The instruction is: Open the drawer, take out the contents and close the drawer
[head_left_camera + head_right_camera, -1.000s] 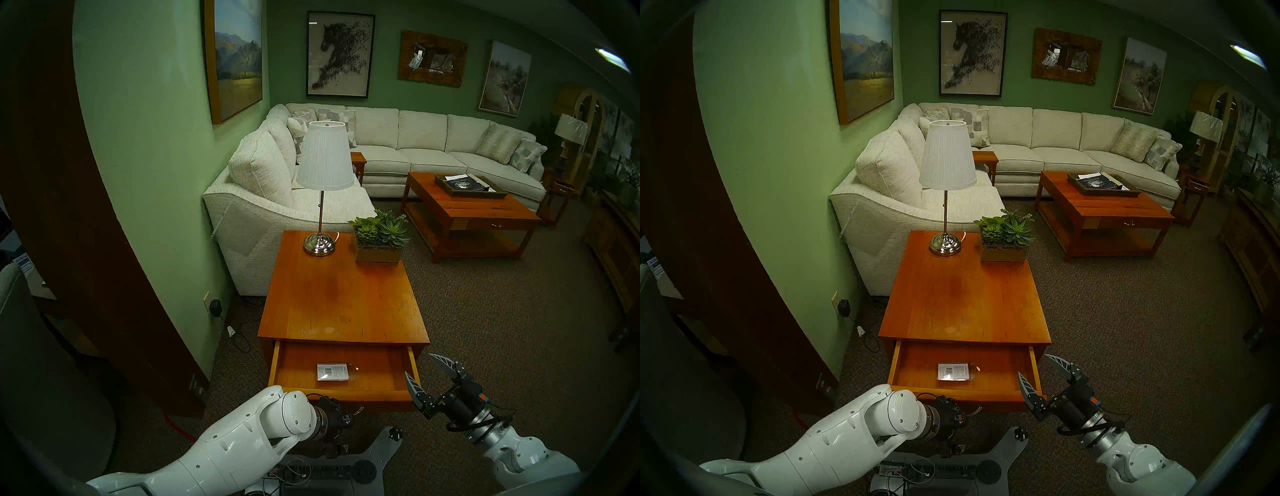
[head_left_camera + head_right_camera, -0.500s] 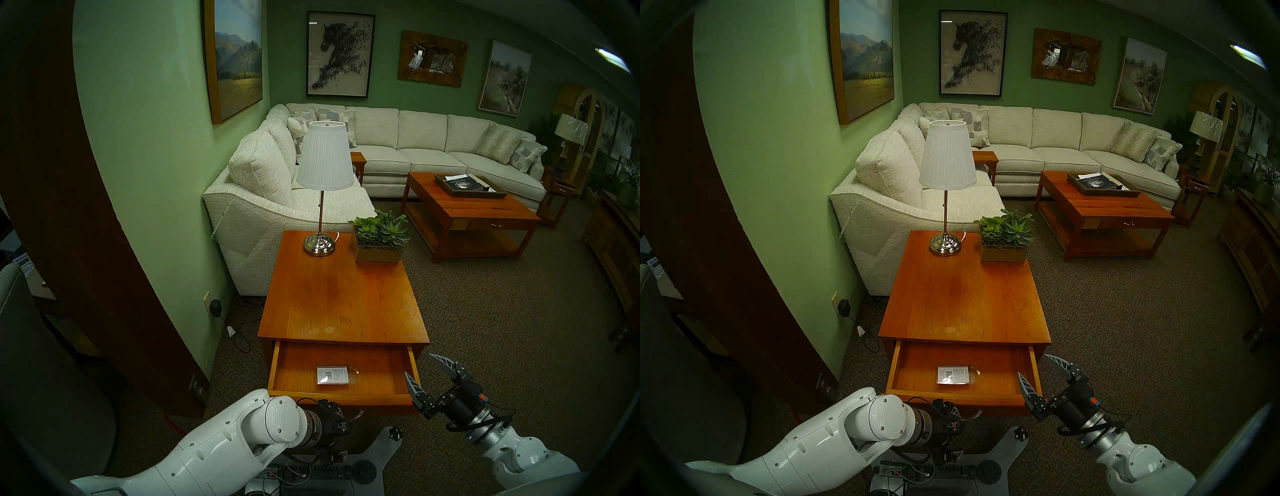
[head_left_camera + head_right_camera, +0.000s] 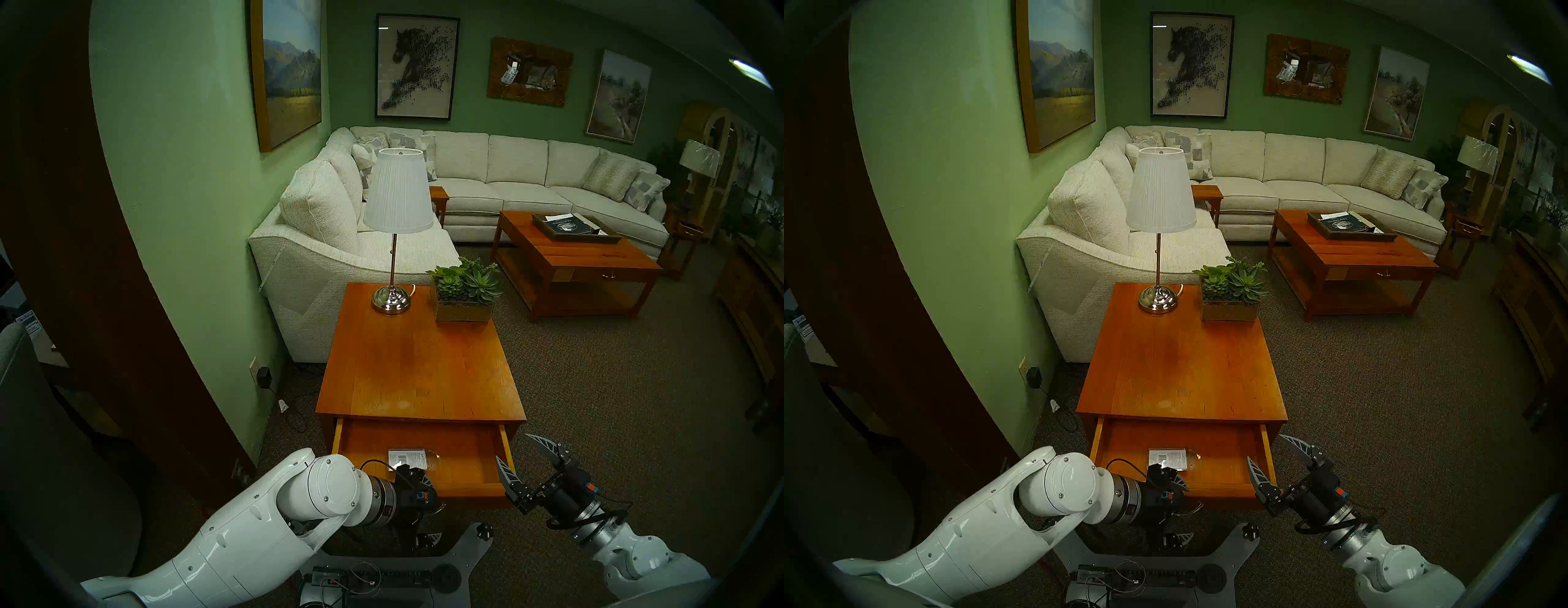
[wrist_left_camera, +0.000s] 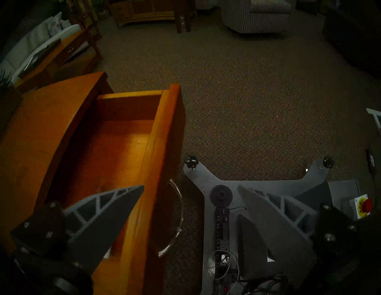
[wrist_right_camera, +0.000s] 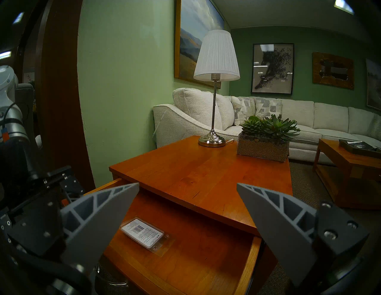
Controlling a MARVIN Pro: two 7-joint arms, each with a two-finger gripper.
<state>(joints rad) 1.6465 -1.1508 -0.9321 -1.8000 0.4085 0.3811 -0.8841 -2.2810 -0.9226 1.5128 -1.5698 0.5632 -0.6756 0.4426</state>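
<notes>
My left gripper (image 3: 418,505) hangs over the open drawer's near rim, fingers apart and empty.

My right gripper (image 3: 519,460) waits at the drawer's (image 3: 460,488) near right corner, fingers apart too, holding nothing. The packet (image 5: 144,234) lies flat on the drawer floor, near the middle and a little left, clear of the walls. It looks light, thin and slick, stiff enough to keep its shape. Lying flat, it gives me little to grip, so I judge a pinch across its short sides best, or a lift at the clear tab end. The silver handle (image 4: 175,218) hangs just outside the front.
</notes>
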